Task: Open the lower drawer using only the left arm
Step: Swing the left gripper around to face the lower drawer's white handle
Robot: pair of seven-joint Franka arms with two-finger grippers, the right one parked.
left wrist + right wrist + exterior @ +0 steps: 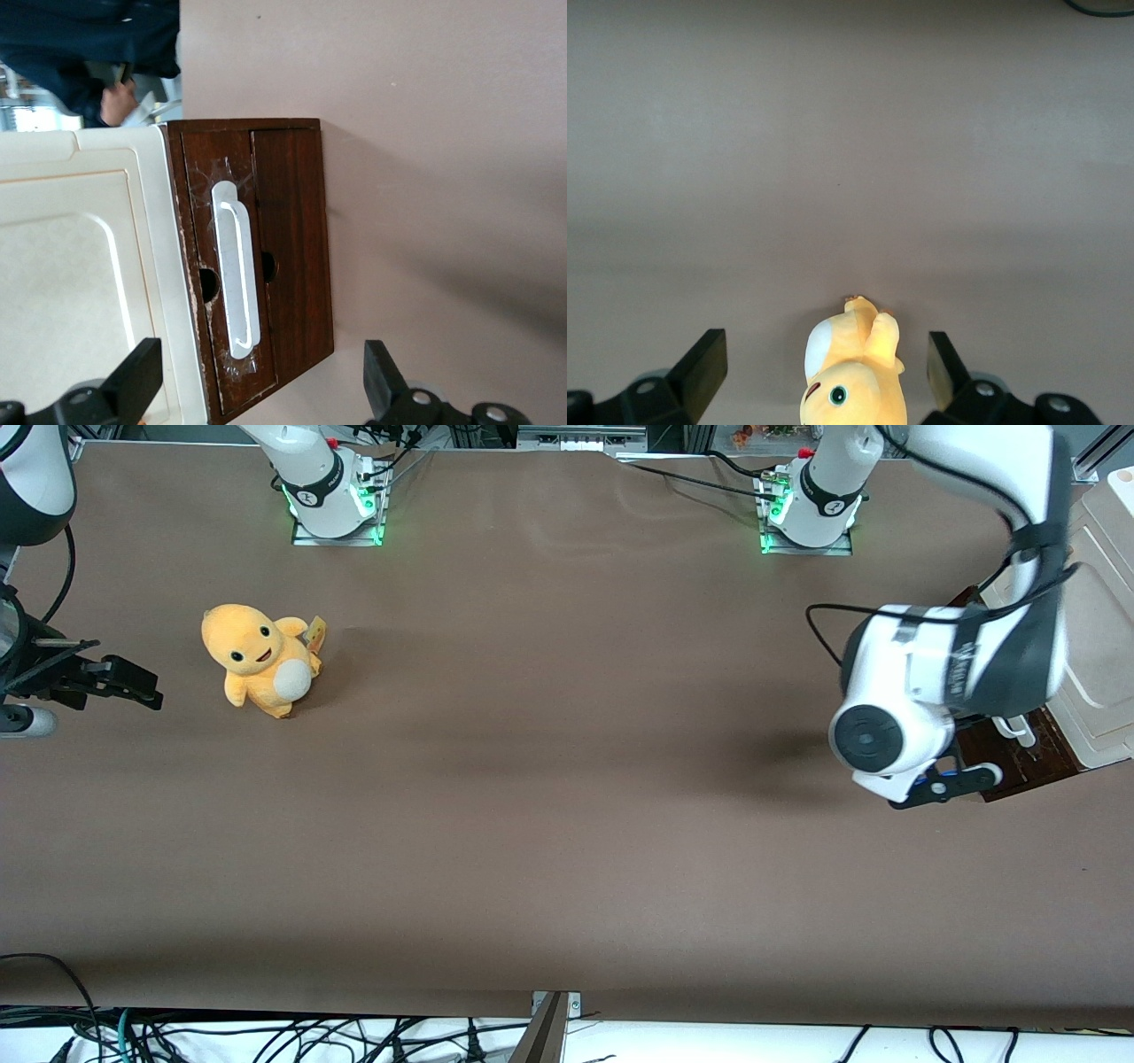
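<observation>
- The left arm (966,664) reaches over the cabinet (80,266) at the working arm's end of the brown counter (549,797).
- Its pincer (257,390) hangs in front of the lower drawer (283,266), fingers (137,376) wide apart and touching nothing.
- The upper drawer's white handle (235,270) lies beyond the fingers.
- A yellow plush (257,657) sits toward the parked arm's end.

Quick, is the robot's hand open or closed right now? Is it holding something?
Left arm's hand: open, holding nothing, in front of the lower drawer.
</observation>
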